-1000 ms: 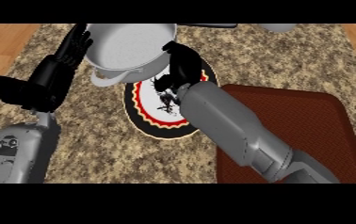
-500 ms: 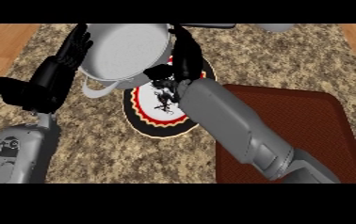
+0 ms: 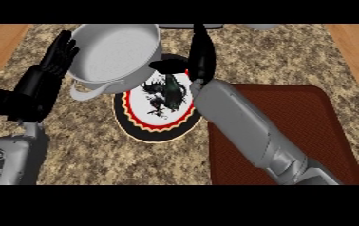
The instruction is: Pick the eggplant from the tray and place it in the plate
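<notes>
While the right hand is hanging over the plate's far rim, mid-counter, a dark lump beside it seemingly being the eggplant, its grip has opened; drawing it back, clear of the pot, is looking wisest.

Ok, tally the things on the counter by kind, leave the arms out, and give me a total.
Pot: 1
Plate: 1
Tray: 1
Eggplant: 1, the dark shape beside the right hand
Total: 4, not counting the grey bits cut off at the far edge.
</notes>
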